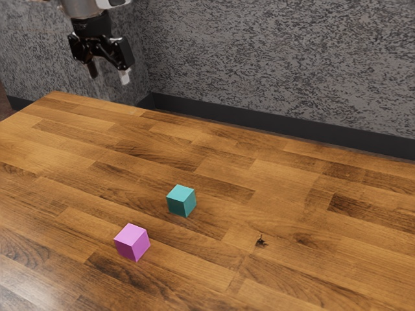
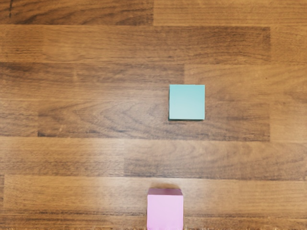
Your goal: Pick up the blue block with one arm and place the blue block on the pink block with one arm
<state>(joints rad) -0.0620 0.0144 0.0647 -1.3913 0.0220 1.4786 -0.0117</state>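
Hand [image 1: 109,72] wide open high over the wooden table [image 1: 311,194], well apart from blue block [image 1: 181,200] near pink block [image 1: 131,241]

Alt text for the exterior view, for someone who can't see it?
The gripper hangs high at the view's upper left, fingers open. On the wooden table, the blue block and pink block sit apart, pink nearer the camera.
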